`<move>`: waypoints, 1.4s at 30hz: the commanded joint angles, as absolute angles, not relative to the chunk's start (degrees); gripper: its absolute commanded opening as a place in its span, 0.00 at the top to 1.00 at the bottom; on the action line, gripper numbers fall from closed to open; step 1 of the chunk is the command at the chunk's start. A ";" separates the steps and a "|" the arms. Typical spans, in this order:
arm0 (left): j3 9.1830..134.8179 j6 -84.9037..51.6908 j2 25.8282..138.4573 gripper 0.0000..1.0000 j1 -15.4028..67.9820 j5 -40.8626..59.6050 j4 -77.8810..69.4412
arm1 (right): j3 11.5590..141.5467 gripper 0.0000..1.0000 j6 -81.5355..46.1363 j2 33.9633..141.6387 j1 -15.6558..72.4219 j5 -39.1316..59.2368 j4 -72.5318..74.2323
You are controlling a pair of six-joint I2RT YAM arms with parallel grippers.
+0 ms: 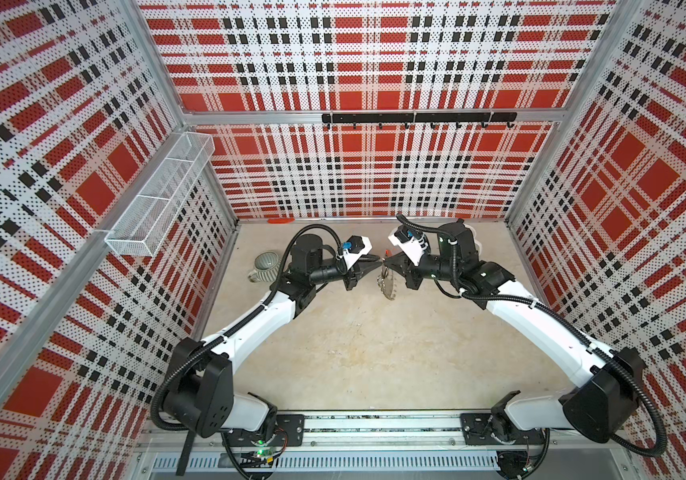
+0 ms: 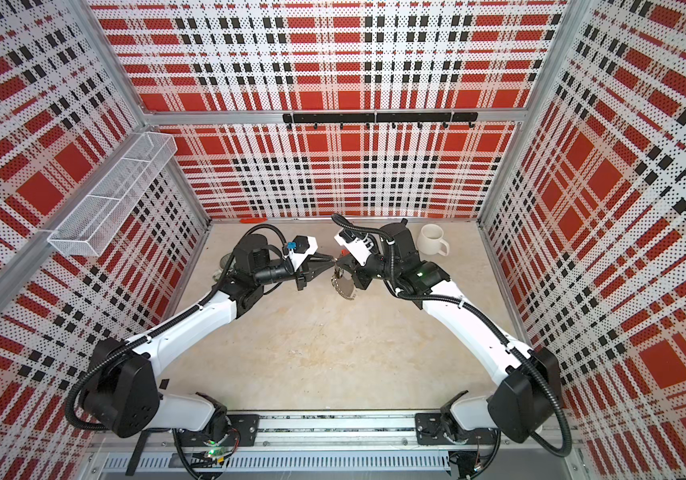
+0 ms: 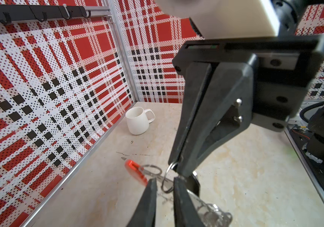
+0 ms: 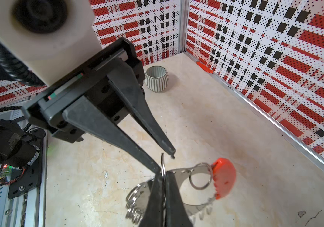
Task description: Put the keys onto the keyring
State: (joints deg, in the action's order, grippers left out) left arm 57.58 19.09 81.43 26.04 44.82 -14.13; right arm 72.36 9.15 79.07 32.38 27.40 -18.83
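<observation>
The right gripper (image 4: 162, 176) had its jaws clamped on the keyring (image 4: 223, 176), which hung above the tabletop (image 4: 196, 118). The left gripper (image 4: 164, 162) had its jaws slightly apart, just beside the right jaws, at the keyring.

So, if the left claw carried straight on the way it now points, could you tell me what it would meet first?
Most likely the small silver ring between its tips, then the right claw, shut on the keyring and facing the left claw tip to tip. Depth is hard to judge.
</observation>
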 commanded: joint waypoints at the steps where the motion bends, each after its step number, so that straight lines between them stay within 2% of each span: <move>1: 57.92 18.29 80.60 0.82 25.72 46.40 -15.79 | 72.29 1.00 9.95 78.09 33.28 29.15 -17.21; 5: 57.92 17.94 80.77 0.88 25.75 47.10 -16.07 | 72.33 1.00 9.80 78.09 33.44 29.16 -17.45; 9: 57.92 17.84 80.95 1.00 25.75 47.81 -15.88 | 72.33 1.00 9.62 78.05 33.40 29.18 -17.23; 21: 56.47 16.70 80.34 1.00 25.90 48.74 -16.98 | 70.08 1.00 3.69 76.67 33.39 28.16 -10.76; 25: 53.70 10.83 79.98 1.00 25.70 48.70 -23.96 | 67.58 0.89 -2.88 75.99 31.99 30.41 -5.35; 29: 51.92 5.38 80.22 1.00 25.66 48.47 -29.58 | 63.82 0.69 -10.25 74.27 28.57 35.57 0.95; 31: 50.94 2.70 80.24 1.00 25.75 48.41 -32.95 | 61.37 0.64 -14.86 73.11 26.39 38.92 5.62; 34: 48.90 -1.00 79.96 1.00 26.00 48.33 -38.58 | 57.68 0.59 -22.48 71.94 23.69 43.46 13.75; 42: 45.58 -9.13 79.71 1.00 26.02 49.22 -50.19 | 54.42 0.55 -35.59 74.54 21.74 52.61 28.65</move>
